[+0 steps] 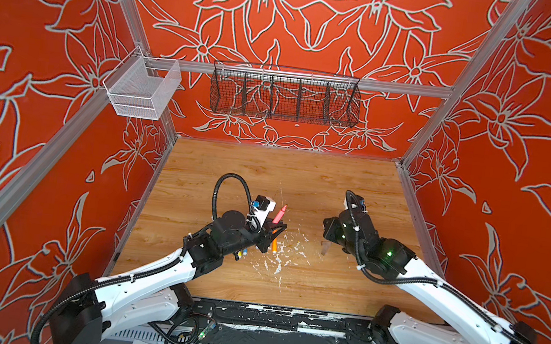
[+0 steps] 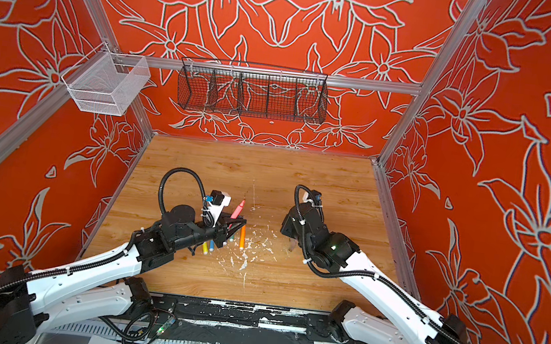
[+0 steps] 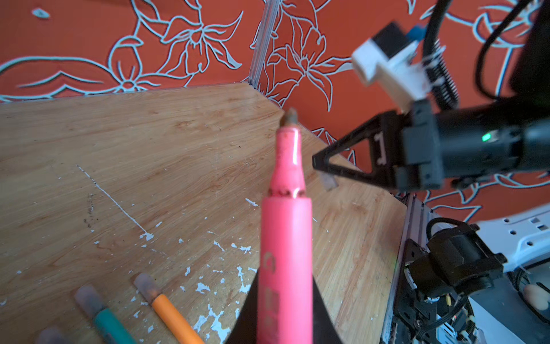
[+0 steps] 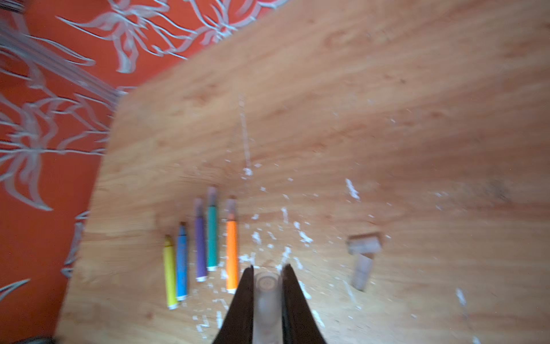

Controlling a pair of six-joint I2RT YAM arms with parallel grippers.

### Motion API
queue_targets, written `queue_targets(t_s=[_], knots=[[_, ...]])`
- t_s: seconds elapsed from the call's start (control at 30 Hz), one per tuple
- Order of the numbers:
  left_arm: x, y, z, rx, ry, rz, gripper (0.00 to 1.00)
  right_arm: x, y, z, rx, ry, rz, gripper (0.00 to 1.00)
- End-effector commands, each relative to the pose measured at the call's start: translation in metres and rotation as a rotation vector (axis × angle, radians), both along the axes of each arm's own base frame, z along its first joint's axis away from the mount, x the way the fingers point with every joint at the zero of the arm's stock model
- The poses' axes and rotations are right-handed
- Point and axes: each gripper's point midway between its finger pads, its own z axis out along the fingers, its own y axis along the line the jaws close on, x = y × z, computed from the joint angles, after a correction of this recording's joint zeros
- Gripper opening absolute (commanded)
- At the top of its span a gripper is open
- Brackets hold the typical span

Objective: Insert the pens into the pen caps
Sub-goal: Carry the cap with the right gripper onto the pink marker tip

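My left gripper [image 3: 285,312] is shut on a pink pen [image 3: 285,232], whose bare tip points up and away; both top views show this pen [image 1: 278,214] raised over the table. My right gripper [image 4: 267,277] is shut on a clear pen cap [image 4: 266,300] and hangs above the table [image 1: 326,238], apart from the pink pen. In a row on the table lie a yellow pen [image 4: 169,271], a blue pen [image 4: 182,262], a purple pen [image 4: 201,247], a teal pen [image 4: 212,235] and an orange pen [image 4: 232,253]. The last three carry caps.
Two loose clear caps [image 4: 364,244] [image 4: 361,275] lie on the wooden table [image 1: 302,176] near my right gripper. White flecks [image 1: 277,265] are scattered mid-table. A black wire basket [image 1: 284,96] hangs on the back rail and a white mesh basket [image 1: 142,89] on the left rail.
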Motion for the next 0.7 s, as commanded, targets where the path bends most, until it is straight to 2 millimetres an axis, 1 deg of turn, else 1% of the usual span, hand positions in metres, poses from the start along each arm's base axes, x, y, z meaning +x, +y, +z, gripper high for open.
queue_targets(t_s=[0.0, 0.1, 0.23, 0.53, 0.67], knots=[[-0.005, -0.003, 0.017, -0.043, -0.065, -0.028, 0.00, 0.000, 0.023, 0.051, 0.121, -0.115, 0.034, 0.00], [-0.005, -0.002, 0.017, -0.046, -0.067, -0.027, 0.00, -0.005, 0.040, 0.081, 0.188, -0.180, 0.088, 0.00], [-0.005, 0.000, 0.017, -0.047, -0.071, -0.018, 0.00, -0.006, 0.054, 0.104, 0.286, -0.247, 0.129, 0.00], [-0.005, 0.001, 0.019, -0.060, -0.076, -0.014, 0.00, -0.006, 0.063, 0.137, 0.462, -0.361, 0.157, 0.00], [-0.007, 0.002, 0.021, -0.064, -0.080, -0.015, 0.00, -0.005, 0.072, 0.142, 0.505, -0.366, 0.175, 0.00]])
